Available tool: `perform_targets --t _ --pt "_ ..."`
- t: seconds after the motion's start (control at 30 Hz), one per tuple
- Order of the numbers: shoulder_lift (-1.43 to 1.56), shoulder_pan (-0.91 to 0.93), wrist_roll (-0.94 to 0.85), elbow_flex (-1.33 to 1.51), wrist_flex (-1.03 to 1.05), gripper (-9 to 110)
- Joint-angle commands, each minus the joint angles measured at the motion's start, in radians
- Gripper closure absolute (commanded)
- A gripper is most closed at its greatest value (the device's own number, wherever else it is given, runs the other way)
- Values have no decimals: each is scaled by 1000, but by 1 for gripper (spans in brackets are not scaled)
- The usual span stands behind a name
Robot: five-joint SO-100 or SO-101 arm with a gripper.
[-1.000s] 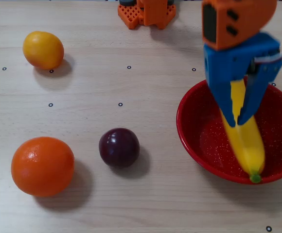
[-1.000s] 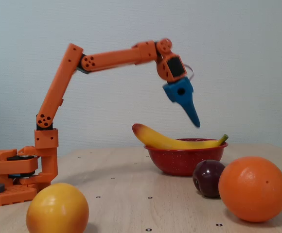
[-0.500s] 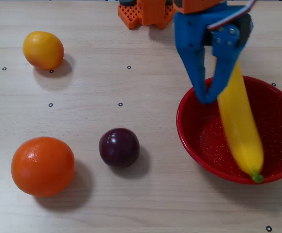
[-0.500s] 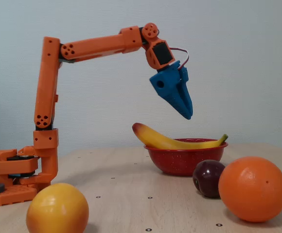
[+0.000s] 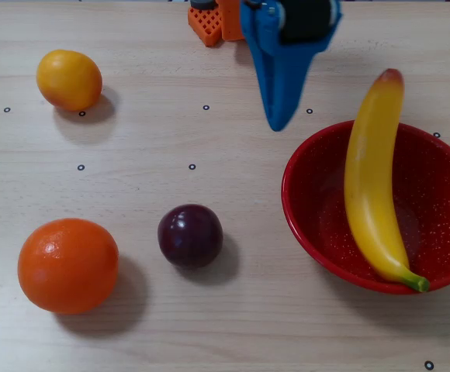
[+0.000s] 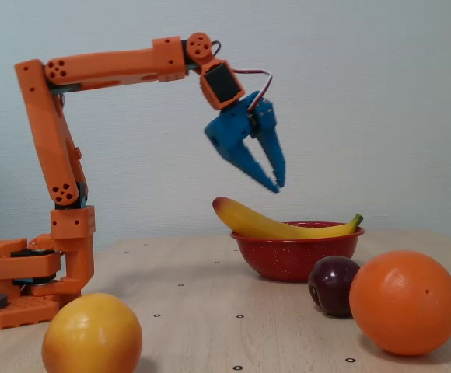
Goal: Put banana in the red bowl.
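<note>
Table [image 5: 209, 325]: jaws nearly closed, empty

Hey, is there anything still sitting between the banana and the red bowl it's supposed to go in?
Nothing visible. The banana already lies across the red bowl, both tips poking over the rim. The pincer hangs in the air above and to the left in the fixed view, holding nothing.

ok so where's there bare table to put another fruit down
Widest bare patch: the table's middle, between the lemon, plum and red bowl. The front strip below plum and bowl is bare too. Crowded: the bowl, filled by the banana, and the orange beside the plum.
</note>
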Motion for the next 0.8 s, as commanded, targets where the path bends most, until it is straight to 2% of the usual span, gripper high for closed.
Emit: perform_targets --t 0.0,0.4,0.77 --pt "150 25 29 40 -34 102" --pt "482 40 12 601 -206 102" --pt "764 51 11 956 -210 102"
